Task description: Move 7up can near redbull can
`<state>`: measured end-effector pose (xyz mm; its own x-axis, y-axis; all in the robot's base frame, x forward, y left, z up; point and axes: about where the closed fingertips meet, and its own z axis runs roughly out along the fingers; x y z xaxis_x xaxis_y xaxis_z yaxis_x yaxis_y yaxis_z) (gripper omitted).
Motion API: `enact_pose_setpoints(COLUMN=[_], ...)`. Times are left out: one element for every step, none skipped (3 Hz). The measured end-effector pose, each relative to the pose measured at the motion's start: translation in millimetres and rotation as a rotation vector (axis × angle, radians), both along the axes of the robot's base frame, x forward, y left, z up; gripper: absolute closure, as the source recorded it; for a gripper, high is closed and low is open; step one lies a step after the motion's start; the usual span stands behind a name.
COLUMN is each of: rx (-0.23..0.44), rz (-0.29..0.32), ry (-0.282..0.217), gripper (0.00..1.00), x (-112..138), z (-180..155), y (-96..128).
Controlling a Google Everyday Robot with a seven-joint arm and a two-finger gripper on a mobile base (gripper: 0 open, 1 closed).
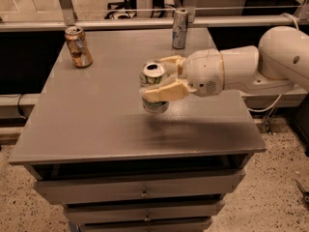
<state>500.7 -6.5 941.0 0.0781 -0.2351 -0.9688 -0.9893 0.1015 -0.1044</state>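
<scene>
The claw is closed around the 7up can, one pale finger crossing the front of the can and the other showing behind it near the rim. The can stands upright in the grip, its open silver top facing up, roughly over the middle of the counter and a little toward the right edge. It looks lifted clear of the surface, with a dark shadow spread on the counter below it and toward the front edge. The white arm reaches in from beyond the right edge, level with the can.

The redbull can stands upright at the back edge, right of centre, well apart from the 7up can and behind it. An orange-brown can stands upright near the back left corner, far from both others.

Below the front edge the counter has a stack of drawers with small handles. A metal rail runs along behind the back edge
</scene>
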Motion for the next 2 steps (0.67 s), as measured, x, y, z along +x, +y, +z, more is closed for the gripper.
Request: enact_pose_setpoints(rx=[0.001,0.001], rz=[-0.01,-0.01], ry=[-0.014,-0.014], gripper=[1.0,1.0], x=[3.7,3.7], z=[6.8,6.8], y=[-3.6,-3.5])
